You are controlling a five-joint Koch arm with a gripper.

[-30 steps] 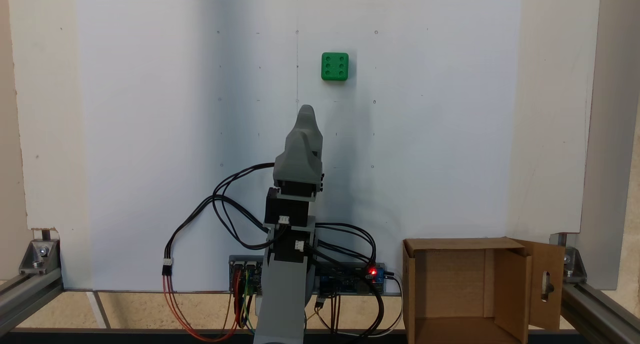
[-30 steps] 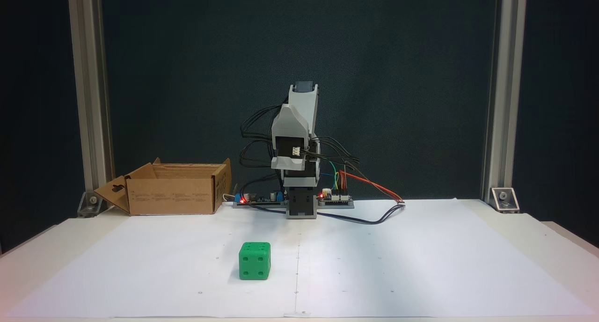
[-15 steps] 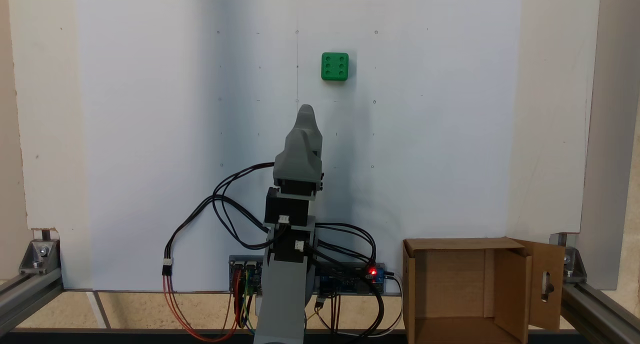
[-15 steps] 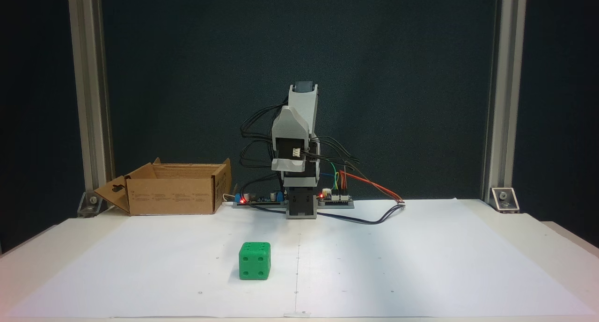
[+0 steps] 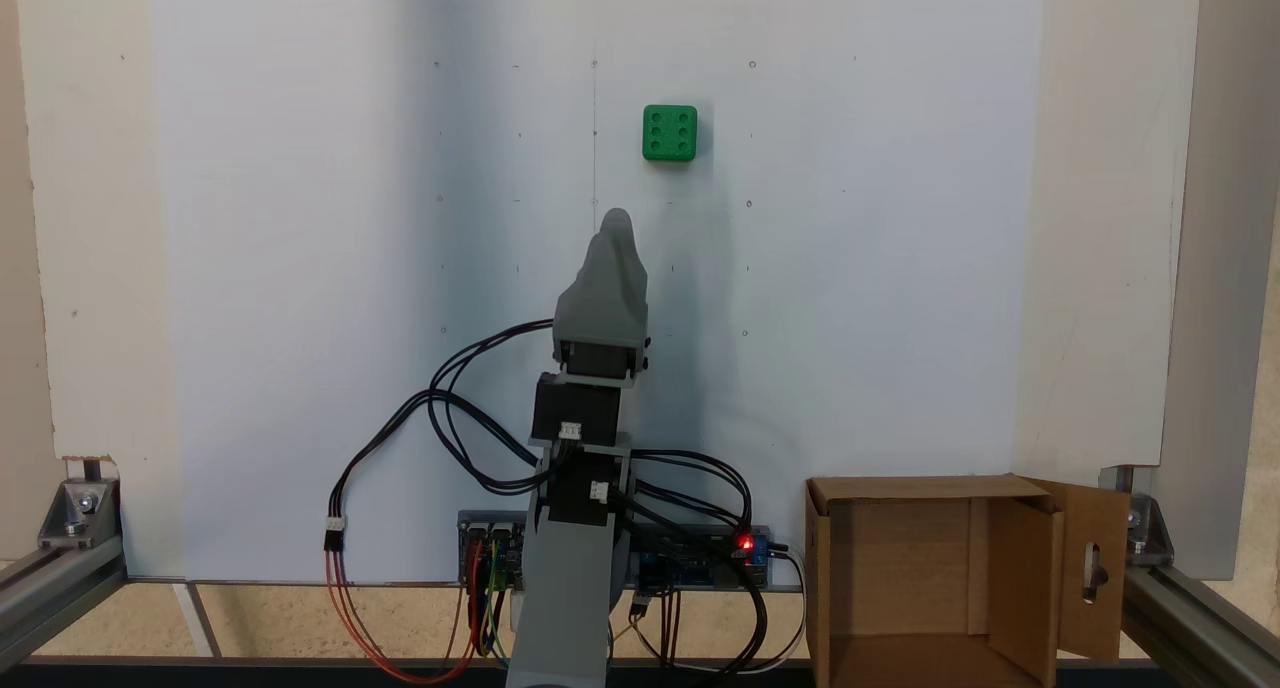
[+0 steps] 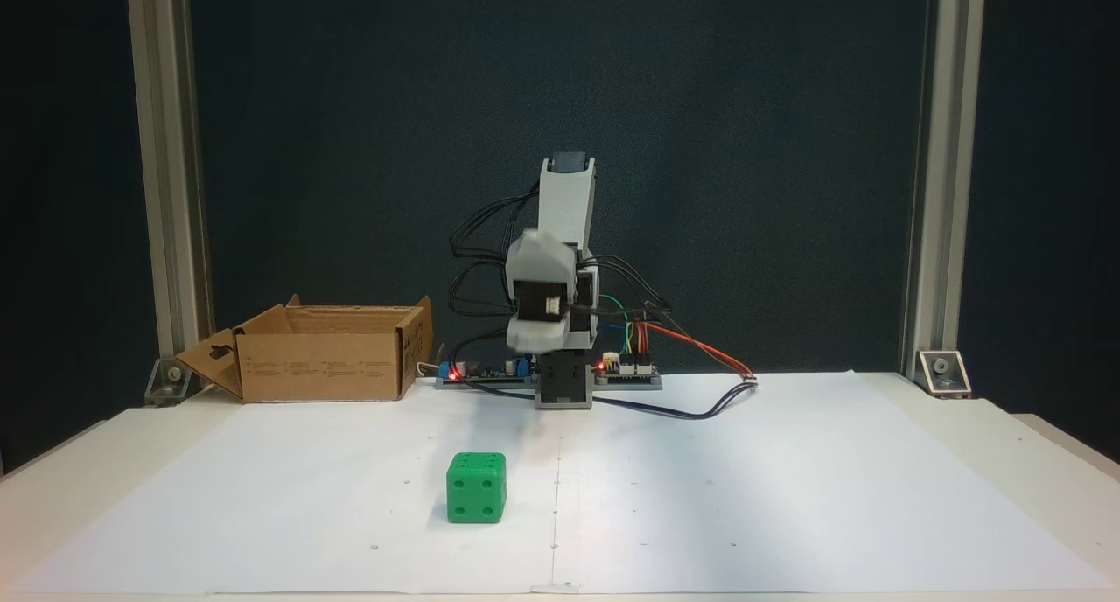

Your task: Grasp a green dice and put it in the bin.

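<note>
The green dice (image 5: 670, 133) lies on the white paper sheet (image 5: 300, 218) that covers the bench (image 6: 1032, 444), well apart from the arm. In the fixed view from above, it sits beyond the tip of the gripper (image 5: 613, 230) and a little to the right of the line along which the gripper points. So the coming reach must go forward, away from the base, with a small turn to the right as this view shows it. In the fixed view from the front, the dice (image 6: 477, 488) is in the foreground, slightly left of the arm, and the gripper (image 6: 535, 339) hangs above the base, blurred. The dice is a cube, so it has no long axis; its sides lie nearly square to the edges of the paper, and the face with six pips looks up. I judge that the gripper can close on either pair of opposite sides.

Only one tip of the gripper is visible from above, and the front view is blurred, so I cannot tell if the jaws are apart or together. Nothing is held between them, as far as I can see.

The bin (image 5: 920, 578) stands beside the base, at the lower right in the view from above, with its flaps open. What is visible of its inside (image 6: 346, 313) looks empty. The task is, in my judgement, at its very start.
</note>
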